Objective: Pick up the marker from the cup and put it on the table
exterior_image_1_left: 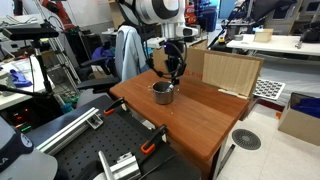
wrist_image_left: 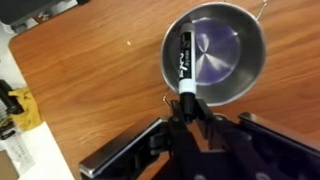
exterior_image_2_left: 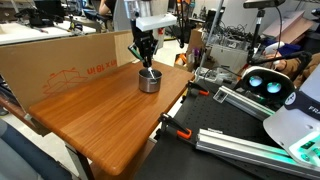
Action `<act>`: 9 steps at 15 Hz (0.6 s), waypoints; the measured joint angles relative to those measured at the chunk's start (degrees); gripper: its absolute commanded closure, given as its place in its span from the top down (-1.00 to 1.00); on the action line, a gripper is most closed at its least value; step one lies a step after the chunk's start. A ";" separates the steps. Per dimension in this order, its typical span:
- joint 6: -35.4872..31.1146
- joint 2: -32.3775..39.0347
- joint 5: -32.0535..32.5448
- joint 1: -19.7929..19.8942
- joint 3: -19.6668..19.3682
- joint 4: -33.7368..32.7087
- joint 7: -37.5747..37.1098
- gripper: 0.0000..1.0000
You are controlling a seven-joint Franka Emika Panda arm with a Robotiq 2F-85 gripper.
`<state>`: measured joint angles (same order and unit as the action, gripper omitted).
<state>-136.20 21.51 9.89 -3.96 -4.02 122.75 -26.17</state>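
The silvery metal cup stands on the reddish-brown table; it also shows in both exterior views. The marker, dark with a white band, hangs over the cup's inside in the wrist view. My gripper is shut on the marker's dark end and holds it just above the cup. In both exterior views the gripper hovers right over the cup, and the marker shows there as a small pale stick.
A pale plywood board stands at the table's far edge. A cardboard panel lines the table's other side. Orange-handled clamps grip the edge of the black board beside the table. Metal rails lie beside the table.
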 measured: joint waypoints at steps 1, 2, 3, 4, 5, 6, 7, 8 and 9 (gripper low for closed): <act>-0.02 -0.01 0.00 -0.01 0.00 -0.02 0.00 -0.89; -0.03 -0.03 0.01 -0.01 0.00 -0.03 0.00 -0.89; -0.07 -0.15 0.00 -0.01 -0.01 -0.04 0.00 -0.89; -0.19 -0.41 0.00 -0.01 -0.01 -0.04 0.00 -0.89; -0.59 -0.83 -0.03 0.00 -0.04 -0.01 0.00 -0.89; -1.14 -1.45 -0.08 0.00 -0.07 0.08 0.00 -0.89; -1.67 -2.28 -0.27 0.02 -0.07 0.24 0.00 -0.89; -2.28 -3.32 -0.59 0.03 -0.07 0.54 0.01 -0.89; -2.67 -4.54 -1.47 0.06 -0.01 0.98 0.23 -0.89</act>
<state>-138.86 16.97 8.42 -3.90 -4.03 123.73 -25.94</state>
